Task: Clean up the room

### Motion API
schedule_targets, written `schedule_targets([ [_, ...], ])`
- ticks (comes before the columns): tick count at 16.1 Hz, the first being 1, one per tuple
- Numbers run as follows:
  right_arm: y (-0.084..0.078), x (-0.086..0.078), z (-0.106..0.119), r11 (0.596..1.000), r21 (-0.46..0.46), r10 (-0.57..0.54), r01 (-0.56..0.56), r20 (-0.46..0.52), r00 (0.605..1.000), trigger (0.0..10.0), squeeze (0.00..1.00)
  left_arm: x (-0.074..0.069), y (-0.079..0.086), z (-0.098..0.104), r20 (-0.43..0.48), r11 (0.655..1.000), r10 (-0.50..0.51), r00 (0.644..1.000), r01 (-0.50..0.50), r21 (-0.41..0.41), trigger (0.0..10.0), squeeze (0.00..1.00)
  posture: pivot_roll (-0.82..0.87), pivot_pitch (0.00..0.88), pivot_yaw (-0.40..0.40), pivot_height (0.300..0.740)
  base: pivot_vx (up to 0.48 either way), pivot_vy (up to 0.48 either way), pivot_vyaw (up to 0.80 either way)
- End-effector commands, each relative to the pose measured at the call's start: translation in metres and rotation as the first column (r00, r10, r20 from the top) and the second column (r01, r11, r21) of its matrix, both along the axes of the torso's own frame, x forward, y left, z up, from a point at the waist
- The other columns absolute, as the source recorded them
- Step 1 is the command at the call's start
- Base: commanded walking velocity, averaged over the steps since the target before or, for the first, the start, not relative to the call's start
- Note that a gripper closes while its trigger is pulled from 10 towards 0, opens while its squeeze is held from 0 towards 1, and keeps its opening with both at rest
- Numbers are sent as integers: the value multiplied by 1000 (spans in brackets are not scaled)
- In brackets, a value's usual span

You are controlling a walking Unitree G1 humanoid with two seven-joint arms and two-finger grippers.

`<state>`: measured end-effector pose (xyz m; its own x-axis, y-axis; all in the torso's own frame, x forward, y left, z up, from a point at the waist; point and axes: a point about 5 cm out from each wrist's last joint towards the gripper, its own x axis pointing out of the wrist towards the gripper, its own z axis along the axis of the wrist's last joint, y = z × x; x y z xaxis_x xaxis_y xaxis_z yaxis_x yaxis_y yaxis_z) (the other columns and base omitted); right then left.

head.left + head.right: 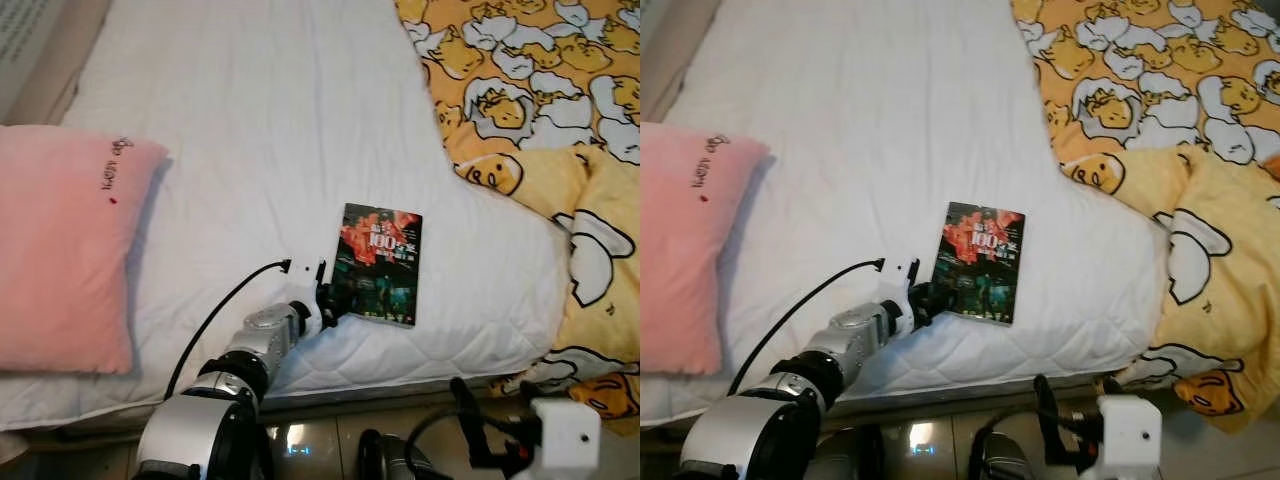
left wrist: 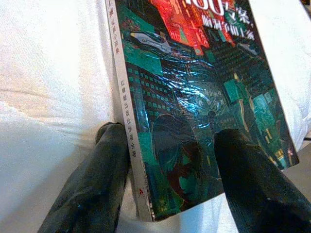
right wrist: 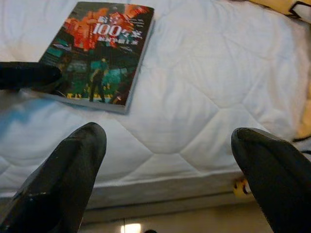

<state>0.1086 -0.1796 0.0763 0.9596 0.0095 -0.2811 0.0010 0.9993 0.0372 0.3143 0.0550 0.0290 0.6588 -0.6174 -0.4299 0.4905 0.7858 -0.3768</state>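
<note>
Left gripper [image 1: 333,303] outstretched, fingers straddling book [image 1: 381,263] corner on bed [image 1: 270,130]

So there's a glossy red-and-teal paperback book [image 3: 97,53] lying flat on the white quilted mattress [image 3: 204,97], with the right gripper [image 3: 167,182] spread wide near the bed's edge.

The small title text on the book [image 1: 380,262] is too blurred to read in the head views. The pink pillow [image 1: 60,250] and the yellow duvet [image 1: 560,120] are cut by the picture edges, and the left gripper [image 2: 170,160] covers the book's near corner
</note>
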Motion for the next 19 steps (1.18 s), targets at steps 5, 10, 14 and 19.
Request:
schedule_targets([
  [5, -3, 11, -9, 1000, 1, -21, 21, -1, 1000, 10000, 0, -24, -23, -18, -132, 997, -64, 989, 57, -56, 0, 0, -224, 125, -11, 736, 0, 0, 0],
  [10, -4, 35, -13, 1000, 3, -27, 27, 53, 998, 10000, 0, -17, -21, -9, -80, 993, -84, 993, 77, -91, 0, 0, -198, 33, 14, 736, 0, 0, 0],
  [14, 0, 85, -19, 999, 26, -24, 20, 134, 991, 10000, 0, 13, -1, 18, -4, 972, 112, 994, -110, -209, 0, 0, -118, 0, 34, 736, 0, 0, 0],
  [19, -2, 142, 5, 997, 75, -28, 8, 278, 960, 10000, 0, 38, 50, 64, 306, 947, 299, 904, -242, -211, 0, 0, -15, 0, 41, 736, 0, 0, 0],
])
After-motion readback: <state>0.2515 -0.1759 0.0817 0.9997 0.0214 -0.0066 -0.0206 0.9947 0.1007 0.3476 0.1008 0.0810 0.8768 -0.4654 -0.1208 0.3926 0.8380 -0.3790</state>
